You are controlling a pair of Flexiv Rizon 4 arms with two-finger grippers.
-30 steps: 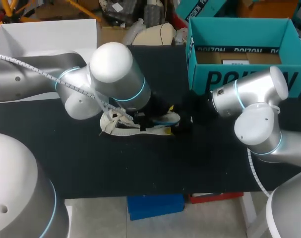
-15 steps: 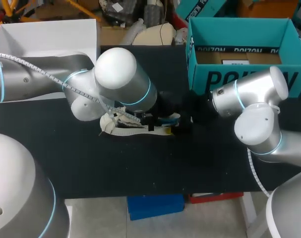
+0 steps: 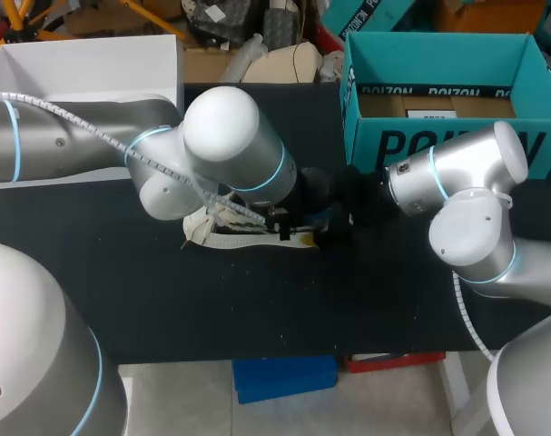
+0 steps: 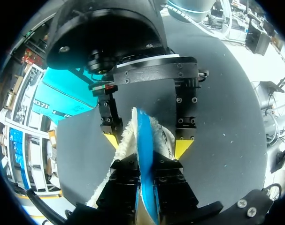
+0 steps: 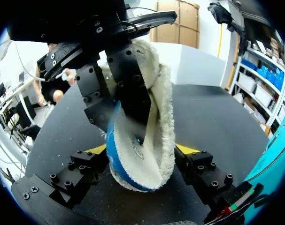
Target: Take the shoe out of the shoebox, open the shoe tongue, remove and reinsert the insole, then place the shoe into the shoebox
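A white shoe with a fleecy lining lies on the black table, toe toward my left side. My right gripper clasps its heel, one yellow-tipped finger pressed on each side. My left gripper reaches into the shoe's mouth from above and is shut on the edge of the blue insole, which stands up out of the heel. In the left wrist view the right gripper sits just ahead, flanking the shoe. The teal shoebox stands open at the back right.
A white box sits at the back left, partly behind my left arm. The black table runs in front of the shoe to its near edge. The shoebox's front wall is close behind my right wrist.
My left arm has shifted right along the shoe toward the heel, and its fingers have come together on the blue insole. The right arm has stayed put.
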